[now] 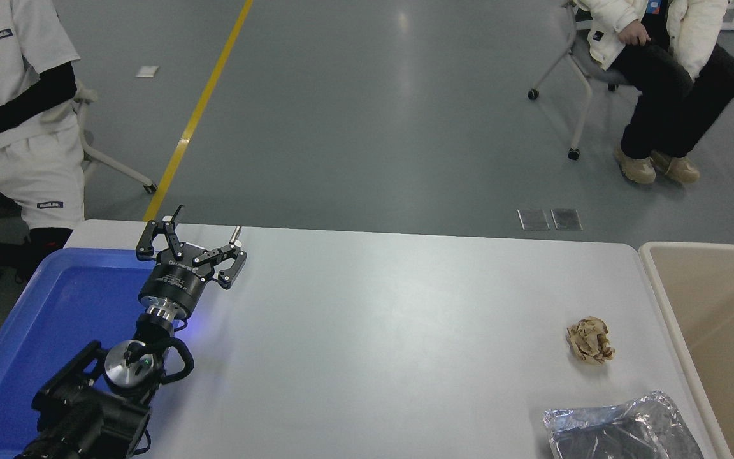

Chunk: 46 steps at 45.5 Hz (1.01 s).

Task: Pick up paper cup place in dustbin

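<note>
The paper cup is out of view. The dustbin [659,287], a large beige tub with a thick pale rim, stands at the table's right edge and is cut off by the picture's side. What shows of its inside is bare. My left gripper [206,233] is open and empty, parked at the table's far left over the edge of a blue tray. My right arm and gripper are not in view.
A blue plastic tray [55,312] lies at the left under the left arm. A crumpled brown paper ball [590,341] and a crinkled silver foil tray [622,427] lie at the right by the dustbin. Two people sit beyond the table, at the top left and top right.
</note>
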Motion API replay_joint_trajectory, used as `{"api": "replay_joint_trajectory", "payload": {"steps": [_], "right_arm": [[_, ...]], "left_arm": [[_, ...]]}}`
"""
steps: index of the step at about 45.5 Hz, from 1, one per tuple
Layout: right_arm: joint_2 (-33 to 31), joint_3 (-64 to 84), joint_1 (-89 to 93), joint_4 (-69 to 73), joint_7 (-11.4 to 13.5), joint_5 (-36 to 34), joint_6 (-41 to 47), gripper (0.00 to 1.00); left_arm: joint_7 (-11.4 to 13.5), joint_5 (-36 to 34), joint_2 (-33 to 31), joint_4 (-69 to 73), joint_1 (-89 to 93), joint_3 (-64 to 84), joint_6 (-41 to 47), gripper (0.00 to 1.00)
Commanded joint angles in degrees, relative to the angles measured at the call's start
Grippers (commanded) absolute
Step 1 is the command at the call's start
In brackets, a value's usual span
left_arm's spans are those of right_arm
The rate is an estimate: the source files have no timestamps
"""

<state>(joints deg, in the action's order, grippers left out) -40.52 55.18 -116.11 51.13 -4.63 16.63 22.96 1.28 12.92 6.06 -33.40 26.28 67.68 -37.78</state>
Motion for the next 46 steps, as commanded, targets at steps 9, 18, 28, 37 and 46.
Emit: {"api": "replay_joint_trajectory", "payload": {"steps": [9,18,28,37,46], "right_arm": [[7.2,10.0,-15.7,16.5,0.2,1.1,22.0,1.00],[9.6,11.4,-15.4,20.6,1.4,1.9,22.0,1.00],[8.3,12.4,-15.3,28.3,1.6,3.3,22.0,1.00],[7.9,14.5,-15.4,30.4,1.6,3.3,22.0,1.00],[7.9,14.5,-15.5,30.4,1.6,2.8,22.0,1.00]], "left_arm": [[0.0,0.0,0.0,0.0,0.0,0.0,0.0,0.99],[0.0,0.0,0.0,0.0,0.0,0.0,0.1,0.99],[0.0,0.0,0.0,0.0,0.0,0.0,0.1,0.99],[0.0,0.0,0.0,0.0,0.0,0.0,0.0,0.99],[0.0,0.1,0.0,0.0,0.0,0.0,0.1,0.99]]}}
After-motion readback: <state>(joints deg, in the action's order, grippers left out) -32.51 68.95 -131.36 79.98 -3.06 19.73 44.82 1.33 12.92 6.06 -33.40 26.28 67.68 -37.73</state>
